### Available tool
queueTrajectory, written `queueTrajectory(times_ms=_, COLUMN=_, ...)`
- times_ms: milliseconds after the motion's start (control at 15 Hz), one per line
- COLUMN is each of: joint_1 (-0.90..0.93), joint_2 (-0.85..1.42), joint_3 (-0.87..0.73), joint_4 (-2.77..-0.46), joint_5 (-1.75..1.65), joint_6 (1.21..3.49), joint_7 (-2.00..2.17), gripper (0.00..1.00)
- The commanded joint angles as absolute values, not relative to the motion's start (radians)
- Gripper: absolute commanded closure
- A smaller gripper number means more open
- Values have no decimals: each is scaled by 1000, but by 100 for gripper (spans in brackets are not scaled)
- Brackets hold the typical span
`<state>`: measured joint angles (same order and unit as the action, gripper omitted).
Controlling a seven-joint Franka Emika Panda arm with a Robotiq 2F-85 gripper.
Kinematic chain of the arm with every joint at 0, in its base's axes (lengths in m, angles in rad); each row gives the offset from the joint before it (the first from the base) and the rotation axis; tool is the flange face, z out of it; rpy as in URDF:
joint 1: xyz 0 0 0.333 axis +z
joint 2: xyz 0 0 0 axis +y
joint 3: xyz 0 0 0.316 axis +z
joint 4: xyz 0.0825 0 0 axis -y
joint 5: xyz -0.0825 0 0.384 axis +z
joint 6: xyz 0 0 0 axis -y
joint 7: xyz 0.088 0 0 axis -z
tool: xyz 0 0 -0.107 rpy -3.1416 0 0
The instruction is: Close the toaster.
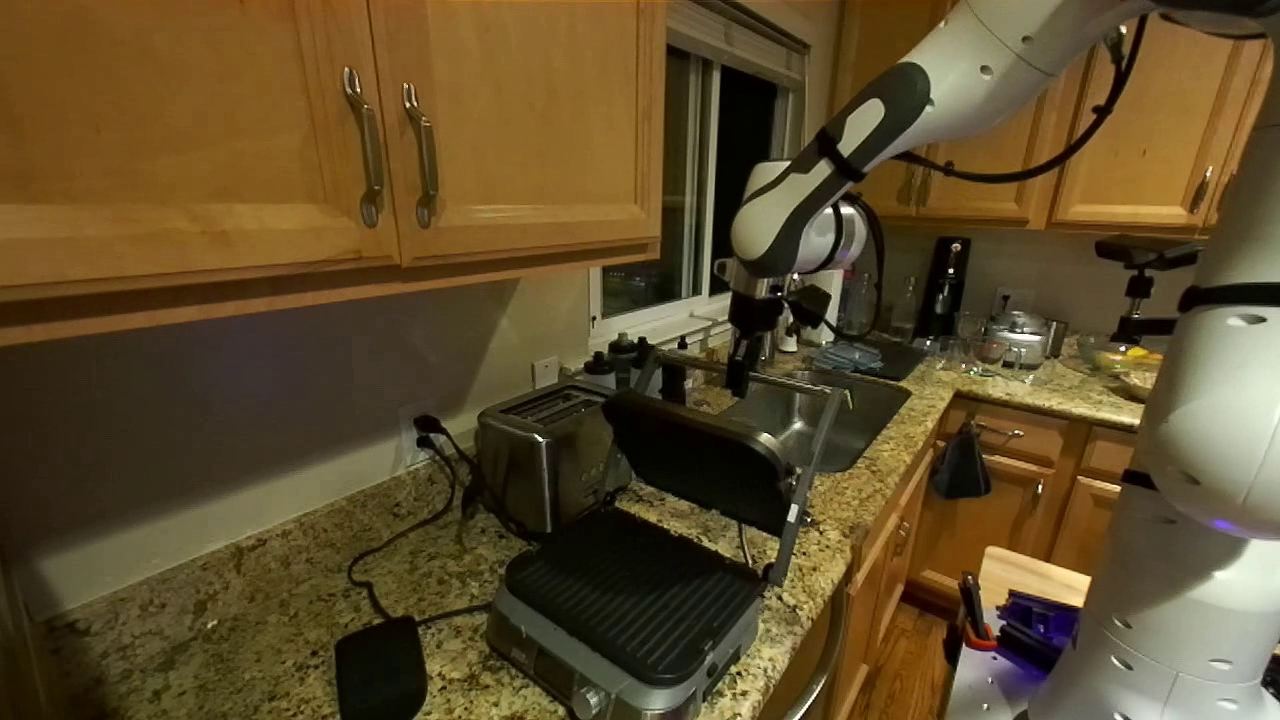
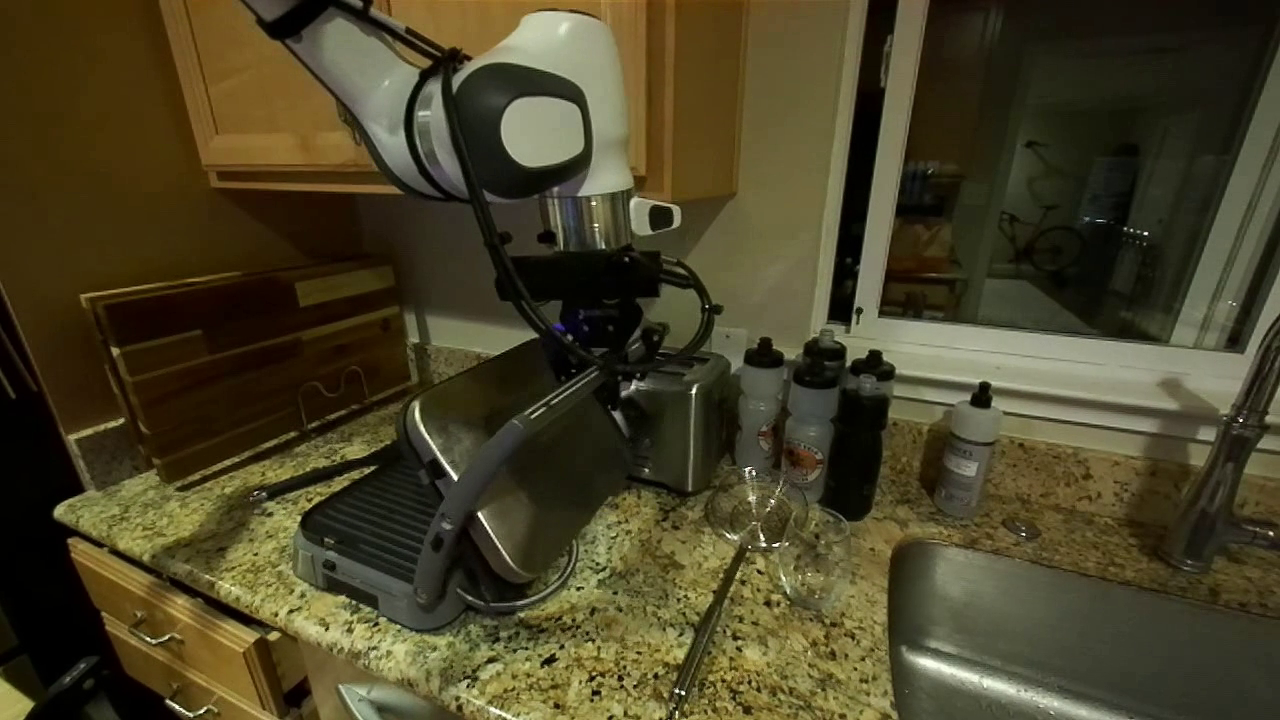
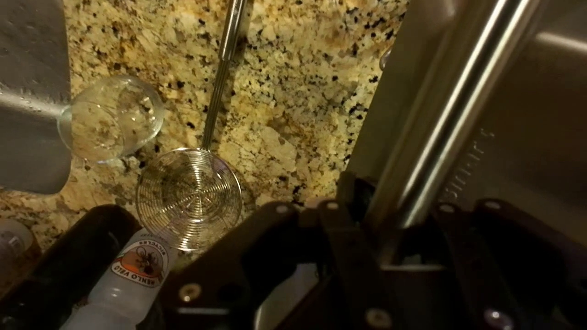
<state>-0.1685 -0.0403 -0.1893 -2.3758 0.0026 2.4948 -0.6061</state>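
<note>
Swinging this lid [image 1: 700, 462] down, you'll likely feel stiff, heavy metal; hold the smooth bar [image 3: 454, 114] near its middle. Your gripper [image 3: 389, 207] seems to straddle it and pinch it. Your grill [image 1: 655, 565] stands open on the counter [image 1: 270, 600], grey-bodied, lower plate [image 1: 635, 600] dark and ribbed.

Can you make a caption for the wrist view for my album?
The robot's gripper at the shiny handle of the grill, above a counter with a wire strainer, glass and bottles.
</note>
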Motion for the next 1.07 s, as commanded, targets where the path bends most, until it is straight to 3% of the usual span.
queueTrajectory(times_ms=0, joint_1=-132, joint_2=-119, joint_3=-148, joint_4=-2431, joint_5=-9, joint_6=2505, joint_7=-557, gripper=96)
queueTrajectory(times_ms=1000, joint_1=15, joint_2=-112, joint_3=-24, joint_4=-2434, joint_5=43, joint_6=2519, joint_7=-532, gripper=96)
